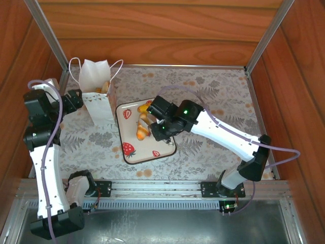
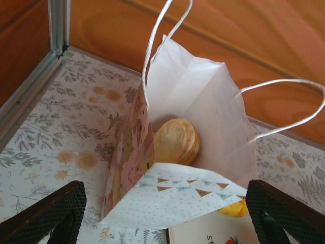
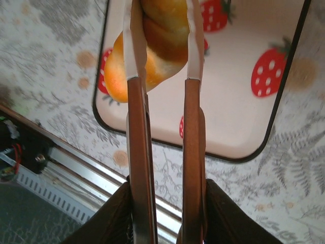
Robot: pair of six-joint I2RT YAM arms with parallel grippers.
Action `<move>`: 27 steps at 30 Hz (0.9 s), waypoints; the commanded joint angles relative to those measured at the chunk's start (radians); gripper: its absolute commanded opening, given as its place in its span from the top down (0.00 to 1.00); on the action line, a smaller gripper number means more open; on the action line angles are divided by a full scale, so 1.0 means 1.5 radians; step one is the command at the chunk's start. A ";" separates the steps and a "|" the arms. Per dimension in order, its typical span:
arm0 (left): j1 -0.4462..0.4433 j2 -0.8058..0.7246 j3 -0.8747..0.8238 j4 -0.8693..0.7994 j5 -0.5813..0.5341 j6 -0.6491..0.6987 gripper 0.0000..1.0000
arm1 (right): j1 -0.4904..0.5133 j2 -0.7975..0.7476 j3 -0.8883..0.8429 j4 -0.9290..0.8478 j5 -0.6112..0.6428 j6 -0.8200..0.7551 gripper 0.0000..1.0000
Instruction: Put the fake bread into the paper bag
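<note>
So the right gripper (image 3: 162, 15) has its fingers pinched on a twisted roll (image 3: 117, 71), glossy golden with an orangey end, over the left half of the strawberry tray (image 1: 142, 150). More pastries (image 1: 145, 108) sit by the tray's far edge. The paper bag (image 1: 99, 99) stands upright just off the tray's far-left corner, mouth open, a round tan pastry (image 2: 175, 142) inside. Beyond it from the tray, the left gripper (image 2: 167, 218) has its fingers spread wide. Right of the tray, floral cloth (image 1: 223, 101) runs open to the wooden wall (image 1: 299, 76).
</note>
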 commanded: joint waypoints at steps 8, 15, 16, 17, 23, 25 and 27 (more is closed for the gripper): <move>0.025 0.117 0.095 0.000 0.052 -0.047 0.16 | 0.006 -0.005 0.197 0.023 0.063 -0.143 0.72; 0.025 0.153 0.091 0.067 0.045 -0.092 0.21 | 0.002 0.062 0.317 0.088 0.068 -0.265 0.71; 0.025 0.161 0.091 0.075 0.048 -0.096 0.23 | 0.001 0.090 0.338 0.093 0.068 -0.280 0.71; 0.025 0.168 0.093 0.081 0.050 -0.100 0.24 | 0.001 0.105 0.356 0.099 0.068 -0.292 0.71; 0.025 0.220 0.116 0.107 0.040 -0.100 0.37 | -0.001 0.221 0.493 0.110 0.081 -0.359 0.71; 0.026 0.242 0.128 0.113 0.039 -0.097 0.41 | -0.004 0.263 0.541 0.108 0.090 -0.378 0.71; 0.027 0.262 0.140 0.121 0.043 -0.096 0.45 | -0.009 0.299 0.583 0.109 0.093 -0.393 0.71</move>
